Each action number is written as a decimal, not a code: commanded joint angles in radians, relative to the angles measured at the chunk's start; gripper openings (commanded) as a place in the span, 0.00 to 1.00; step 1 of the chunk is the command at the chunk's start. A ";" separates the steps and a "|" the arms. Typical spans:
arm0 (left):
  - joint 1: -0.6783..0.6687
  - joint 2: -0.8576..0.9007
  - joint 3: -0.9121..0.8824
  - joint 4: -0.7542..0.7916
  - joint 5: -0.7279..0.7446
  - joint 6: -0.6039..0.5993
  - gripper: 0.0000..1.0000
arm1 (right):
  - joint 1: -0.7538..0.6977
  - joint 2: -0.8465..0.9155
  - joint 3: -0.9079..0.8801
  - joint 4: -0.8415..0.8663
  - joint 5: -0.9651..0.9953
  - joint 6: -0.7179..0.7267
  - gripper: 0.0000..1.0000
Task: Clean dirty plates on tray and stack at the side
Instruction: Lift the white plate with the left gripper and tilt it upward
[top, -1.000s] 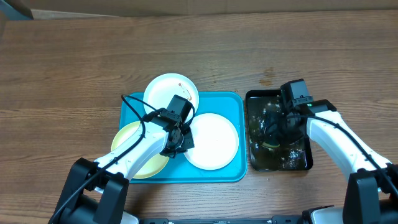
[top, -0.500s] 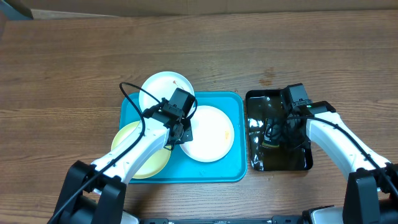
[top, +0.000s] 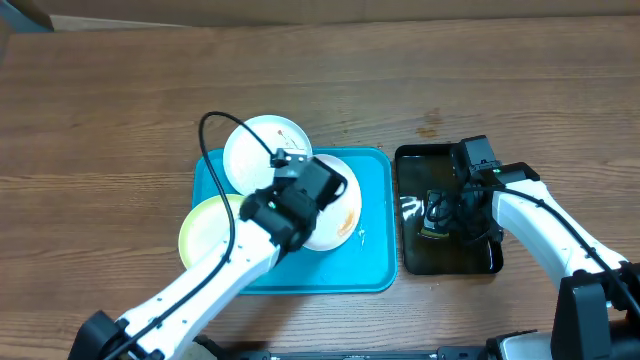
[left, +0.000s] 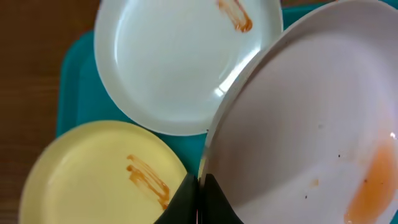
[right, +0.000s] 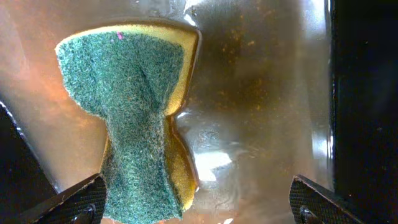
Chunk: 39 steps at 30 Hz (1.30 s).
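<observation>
White plate now lifted, tilted — left end effector pinching its rim, right end effector spread wide

My left arm and right arm wear smooth white shells ending in boxy black wrist heads. A thin black cable loops off the left head toward eleven o'clock. My right gripper shows matte black fingertips at five and seven o'clock.
</observation>
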 joint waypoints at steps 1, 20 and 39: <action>-0.085 -0.045 0.027 0.012 -0.262 0.076 0.04 | -0.002 0.001 -0.005 -0.002 0.014 0.026 0.96; -0.320 -0.045 0.027 0.158 -0.679 0.216 0.04 | -0.002 0.001 -0.122 0.115 0.006 0.122 1.00; -0.324 -0.045 0.027 0.319 -0.640 0.495 0.04 | -0.002 0.000 -0.110 0.150 0.006 0.124 0.61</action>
